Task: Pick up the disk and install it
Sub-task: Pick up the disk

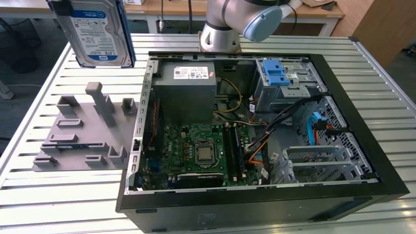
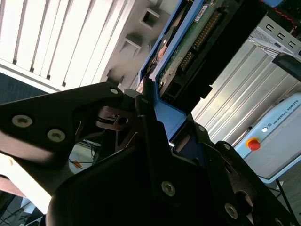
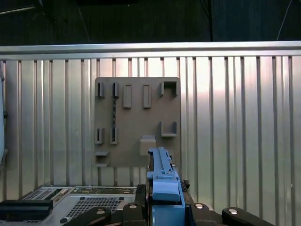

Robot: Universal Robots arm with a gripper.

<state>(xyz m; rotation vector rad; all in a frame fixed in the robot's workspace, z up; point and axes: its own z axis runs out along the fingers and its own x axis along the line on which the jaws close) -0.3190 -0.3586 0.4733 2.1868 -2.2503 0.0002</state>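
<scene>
The disk (image 1: 97, 31) hangs upright in the air above the far part of the table at the exterior view's left, its white-and-blue label facing the camera and a blue carrier bracket along its edges. In the second wrist view my gripper (image 2: 157, 120) is shut on the disk (image 2: 188, 44), whose blue frame and green circuit board run between the black fingers (image 2: 113, 117). In the first wrist view the blue carrier edge (image 3: 163, 181) stands up between the gripper's fingers (image 3: 136, 207).
A grey holder plate (image 1: 85, 131) with upright pegs lies on the slatted table (image 1: 65, 195), beneath the disk. The open computer case (image 1: 364, 161) holds a grey power-supply box (image 1: 188, 87), a motherboard (image 1: 201, 151) and a drive cage with blue latches (image 1: 283, 78). The arm's base (image 1: 221, 31) stands behind the case.
</scene>
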